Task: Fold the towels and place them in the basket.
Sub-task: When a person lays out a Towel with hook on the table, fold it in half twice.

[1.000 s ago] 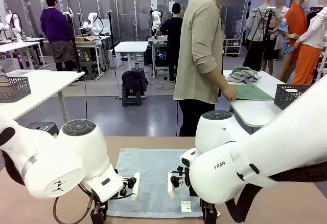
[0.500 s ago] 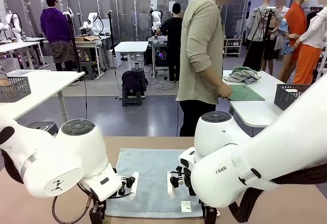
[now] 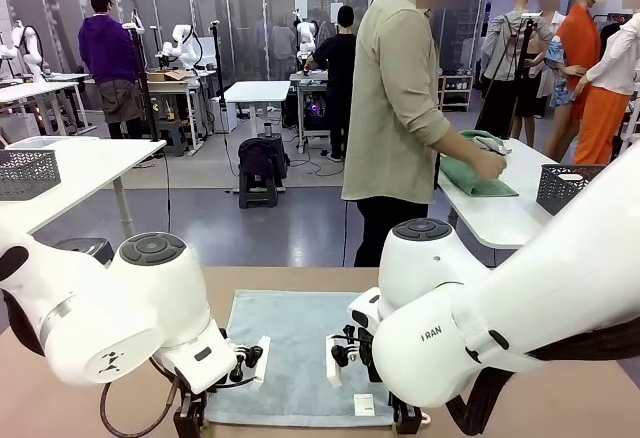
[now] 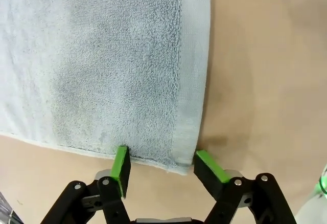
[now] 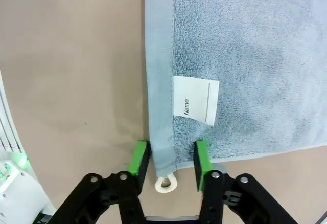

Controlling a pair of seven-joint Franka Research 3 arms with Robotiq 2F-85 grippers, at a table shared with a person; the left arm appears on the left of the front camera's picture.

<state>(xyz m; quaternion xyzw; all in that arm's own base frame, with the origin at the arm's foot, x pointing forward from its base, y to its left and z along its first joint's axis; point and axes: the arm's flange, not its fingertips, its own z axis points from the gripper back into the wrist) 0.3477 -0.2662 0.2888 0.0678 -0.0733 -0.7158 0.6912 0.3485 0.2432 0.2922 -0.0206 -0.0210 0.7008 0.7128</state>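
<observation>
Early going: towel [image 3: 300,343] flat, unfolded; left fingers [image 4: 121,163] fairly wide astride a corner [image 4: 185,166], right fingers [image 5: 200,157] narrow astride the hem [image 5: 158,127]. Nothing pinched, no fold yet.

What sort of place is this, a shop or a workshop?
Probably a robotics lab: two white robot arms work over a towel on the near table, with more white tables and a mesh basket beyond.

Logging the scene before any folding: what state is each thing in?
blue-grey towel: spread flat, unfolded.
left tool: open, straddling the towel's corner.
right tool: open, astride the hem by the label.
green towel: on the far table, under a person's hand.
basket: upright on the far table.
</observation>
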